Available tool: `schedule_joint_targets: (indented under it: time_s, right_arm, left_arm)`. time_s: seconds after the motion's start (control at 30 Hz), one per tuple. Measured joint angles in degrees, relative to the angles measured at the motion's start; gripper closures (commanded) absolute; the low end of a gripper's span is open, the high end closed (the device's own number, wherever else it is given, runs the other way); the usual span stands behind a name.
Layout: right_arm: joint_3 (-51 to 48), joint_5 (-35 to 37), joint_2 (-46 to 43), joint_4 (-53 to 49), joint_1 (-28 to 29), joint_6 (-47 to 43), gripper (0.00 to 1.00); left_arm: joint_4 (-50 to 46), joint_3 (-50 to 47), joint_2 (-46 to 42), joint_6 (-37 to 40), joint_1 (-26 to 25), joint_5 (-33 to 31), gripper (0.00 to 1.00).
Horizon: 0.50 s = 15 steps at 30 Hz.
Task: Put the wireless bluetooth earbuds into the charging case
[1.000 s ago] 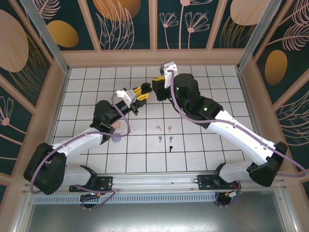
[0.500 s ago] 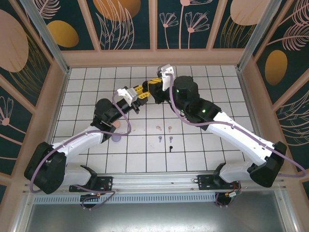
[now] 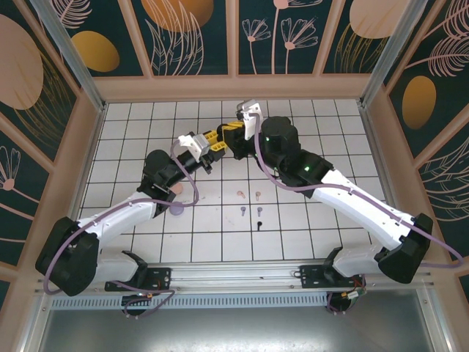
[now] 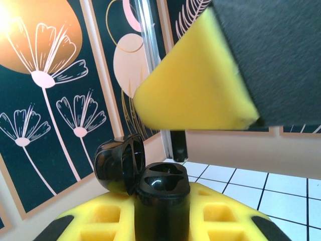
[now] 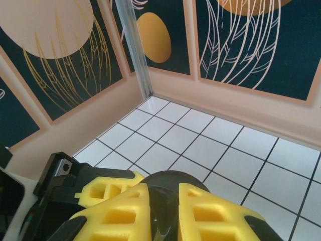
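Now left gripper [image 4: 161, 223] clamps case [image 4: 163, 185], right gripper [image 5: 164, 221] black earbud [image 5: 168, 193].

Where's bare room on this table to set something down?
Free: white tiles between the white right arm and the right wall, and the far left corner. Crowded: centre, where the yellow left gripper and right gripper meet, and around the tiny stemmed earbuds.

Black charging case [image 4: 163, 187], yellow fingers [image 5: 120, 213], white gridded table [image 3: 132, 125]

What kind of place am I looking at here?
Probably a robot test booth rather than a home or shop: two robot arms bolted to a metal rail, a white tiled table, and flower-printed panels boxing it in.
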Motion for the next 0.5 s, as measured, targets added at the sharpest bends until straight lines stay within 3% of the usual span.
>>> schedule_joint_targets:
  time_s: [0.5]
  right_arm:
    - [-0.7, -1.3, 0.8, 1.3, -1.7, 1.4, 0.84]
  left_arm:
    - [-0.6, 0.1, -0.3, 0.0, 0.0, 0.0, 1.00]
